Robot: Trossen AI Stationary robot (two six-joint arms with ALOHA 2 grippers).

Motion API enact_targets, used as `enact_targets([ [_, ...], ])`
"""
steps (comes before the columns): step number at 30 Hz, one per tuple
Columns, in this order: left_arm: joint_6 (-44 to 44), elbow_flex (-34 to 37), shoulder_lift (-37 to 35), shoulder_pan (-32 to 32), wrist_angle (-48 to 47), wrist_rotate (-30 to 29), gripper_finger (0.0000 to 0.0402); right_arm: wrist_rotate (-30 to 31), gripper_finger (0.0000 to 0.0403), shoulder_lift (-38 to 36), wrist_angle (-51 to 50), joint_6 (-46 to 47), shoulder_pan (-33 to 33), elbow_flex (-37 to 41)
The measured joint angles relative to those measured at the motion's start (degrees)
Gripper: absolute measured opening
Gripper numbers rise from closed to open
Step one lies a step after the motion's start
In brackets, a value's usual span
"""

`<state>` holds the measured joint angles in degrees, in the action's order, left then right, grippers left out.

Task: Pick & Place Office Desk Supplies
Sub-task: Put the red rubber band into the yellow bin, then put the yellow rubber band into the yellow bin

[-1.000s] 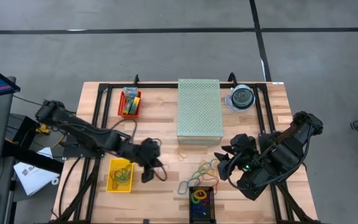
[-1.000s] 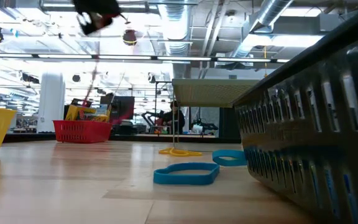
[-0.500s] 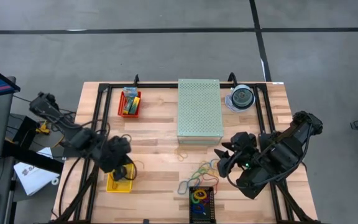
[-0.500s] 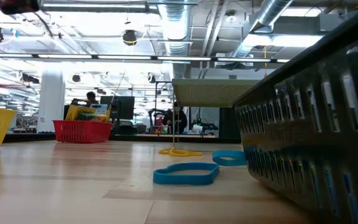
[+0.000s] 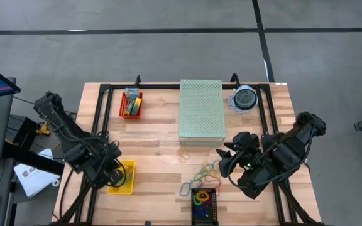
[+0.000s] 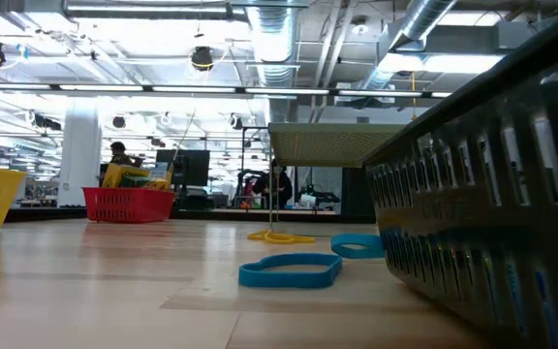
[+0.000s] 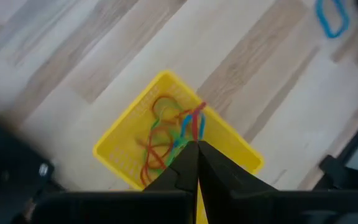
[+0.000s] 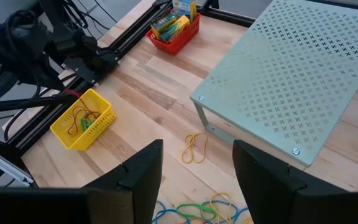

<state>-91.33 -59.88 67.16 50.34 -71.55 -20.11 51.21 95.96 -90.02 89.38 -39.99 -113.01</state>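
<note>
My left gripper (image 7: pixel 196 148) is shut above the yellow basket (image 7: pixel 123 146), near the table's left front (image 5: pixel 128 168). Red and blue rubber bands (image 7: pixel 192 126) sit at its fingertips, and more red and green bands (image 7: pixel 157 140) lie in the basket. My right gripper (image 8: pixel 197 180) hangs open above a pile of loose coloured bands (image 5: pixel 206 171) at the front right and touches nothing. A tan band (image 8: pixel 195 148) lies on the wood in front of the pale green box. Crayon boxes (image 5: pixel 131 102) stand in a red basket at the far left. My left gripper pinches a red band and a blue band (image 7: pixel 195 129) between its two fingertips. It comes from above, pointing steeply down. The bands hang just off the tips over the middle of the yellow basket. I cannot tell whether they touch the bands inside.
A large pale green perforated box (image 5: pixel 202 112) stands at the middle back, with a clear round disc case (image 5: pixel 245 98) to its right. A black mesh basket (image 5: pixel 203 202) with bands sits at the front edge. A blue band (image 6: pixel 289 271) lies beside it. Black frame rails run along both sides.
My left gripper has swung from the table's middle toward the left edge, rolling its wrist, and now hangs over the yellow basket, still shut. It has left the low view. My right gripper has kept still.
</note>
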Motion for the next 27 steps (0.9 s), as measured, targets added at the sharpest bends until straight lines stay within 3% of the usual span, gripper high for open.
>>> enact_targets([
  [15, -9.8, 0.0, 13.3, 2.0, 3.7, 2.4, 0.0011, 0.1, 0.0191, 0.0, 0.0, -2.1, 1.3, 0.0],
  [20, -9.8, 0.0, 14.0, 2.0, 4.7, 8.1, 0.0076, 0.7, 0.0192, 0.0, 0.0, -2.0, 1.0, 0.0],
  [27, -8.2, 0.0, 10.7, 1.3, 6.0, 6.1, 0.0202, 2.0, 0.0211, 0.0, 0.0, -3.0, 1.5, 0.0],
])
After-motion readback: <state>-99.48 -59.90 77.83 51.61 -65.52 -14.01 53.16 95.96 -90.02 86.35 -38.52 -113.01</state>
